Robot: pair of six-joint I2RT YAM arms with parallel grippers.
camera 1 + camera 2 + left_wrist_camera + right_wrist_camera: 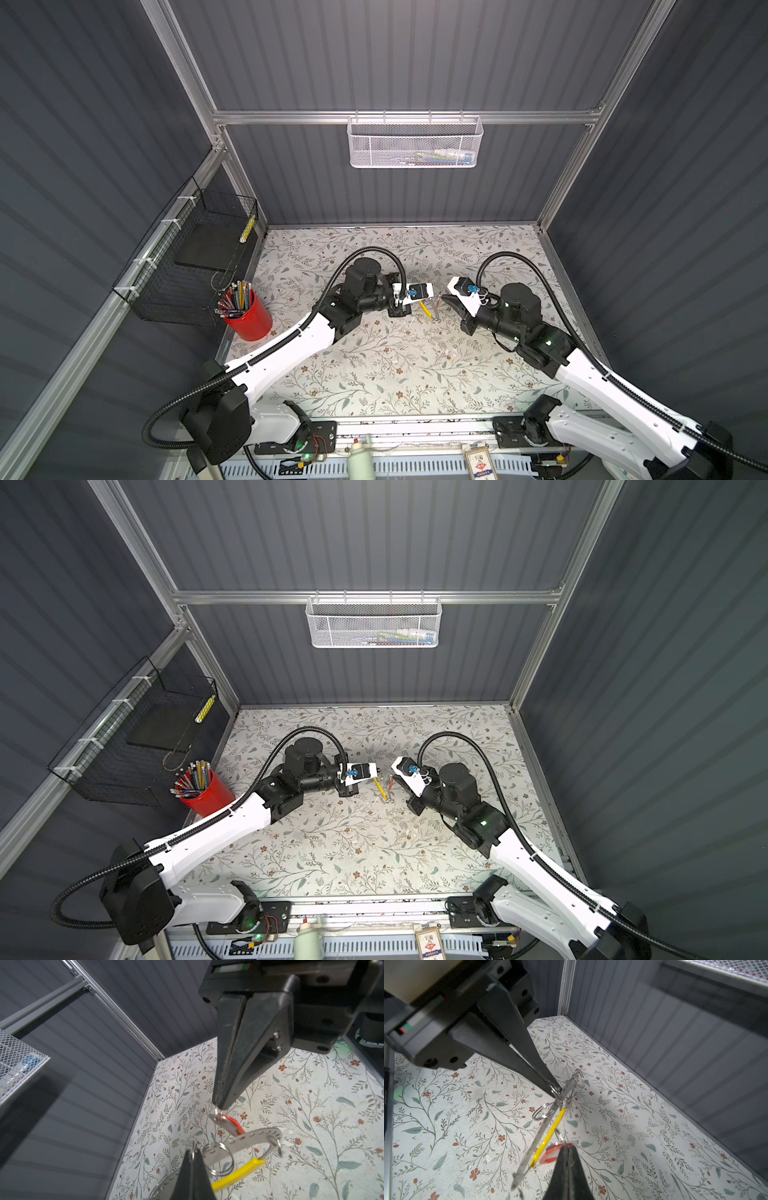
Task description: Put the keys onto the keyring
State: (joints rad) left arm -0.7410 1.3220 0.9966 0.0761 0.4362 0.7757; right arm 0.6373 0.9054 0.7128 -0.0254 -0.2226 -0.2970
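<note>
Left pincer [554, 1089]: closed, clamped on the keyring [255, 1135] at a point where small split rings [218, 1159] are threaded on the hoop. Right pincer [217, 1105]: closed, gripping the red-tagged key [233, 1124] at its small loop end. The two tips face each other, near but apart, over the middle of the table [395, 374] towards its back half.

Table: floral-patterned surface.

Black wire basket [187, 266]: fixed to the left wall.

White mesh basket [411, 145]: hung on the back rail.

Red cup [251, 320]: upright at the table's left edge, filled with pencils [235, 297].

Keyring: flat grey metal hoop with studs along it, hanging from the left pincer between both arms. Its yellow segment [236, 1174] slopes down under the metal arc. Whether the lowest end touches the table cannot be told.

Red-tagged key: hangs below the right tip, silver blade and red tag close against the hoop. Whether it is threaded on cannot be told.
</note>
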